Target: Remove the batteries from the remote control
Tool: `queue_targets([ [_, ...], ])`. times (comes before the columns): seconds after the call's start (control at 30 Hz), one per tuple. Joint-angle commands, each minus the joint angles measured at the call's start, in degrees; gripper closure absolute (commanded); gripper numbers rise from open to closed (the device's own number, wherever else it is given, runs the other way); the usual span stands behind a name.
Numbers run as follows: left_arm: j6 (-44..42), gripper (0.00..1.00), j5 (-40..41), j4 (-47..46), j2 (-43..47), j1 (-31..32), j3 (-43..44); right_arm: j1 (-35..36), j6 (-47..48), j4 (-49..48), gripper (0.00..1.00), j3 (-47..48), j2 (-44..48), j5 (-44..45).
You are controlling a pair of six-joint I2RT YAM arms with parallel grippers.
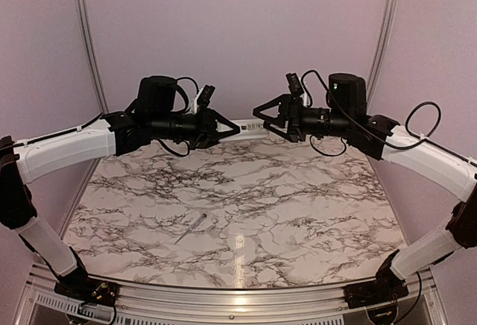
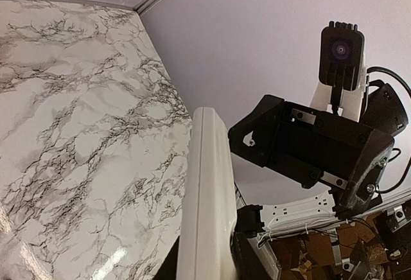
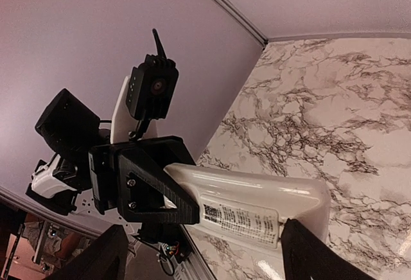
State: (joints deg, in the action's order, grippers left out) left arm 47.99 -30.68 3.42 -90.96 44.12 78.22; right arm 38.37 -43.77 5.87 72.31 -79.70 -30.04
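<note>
Axis: remote control (image 1: 246, 127) is held level in the air above the marble table (image 1: 298, 206). Its long axis is run left-right, with the free end pointed at the right gripper (image 1: 262, 121).
Look: white oblong shell, rounded edges. A printed label is seen on one face in the right wrist view.
Left gripper (image 1: 222, 125): fingers are clamped on the remote's left end.
Right gripper: fingers are spread wide, one tip over the labelled face near the free end and the other well off to the side. Contact cannot be told.
</note>
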Motion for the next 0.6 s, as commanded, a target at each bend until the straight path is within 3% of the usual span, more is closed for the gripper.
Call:
queue_targets([
  [0.0,-2.47,1.0,-10.87,-13.55,3.28,2.29,0.42,0.71,-4.16,-5.2,0.19,-3.16,-0.62,-7.57],
  [0.33,-3.45,1.0,-11.65,-14.61,4.12,2.29,-0.51,-0.23,-6.29,-10.13,0.19,-5.28,0.42,-11.09],
  [0.57,-4.17,1.0,-7.93,-11.77,4.42,2.29,-1.76,-0.23,-6.17,-11.52,0.18,-4.75,1.53,-15.05],
])
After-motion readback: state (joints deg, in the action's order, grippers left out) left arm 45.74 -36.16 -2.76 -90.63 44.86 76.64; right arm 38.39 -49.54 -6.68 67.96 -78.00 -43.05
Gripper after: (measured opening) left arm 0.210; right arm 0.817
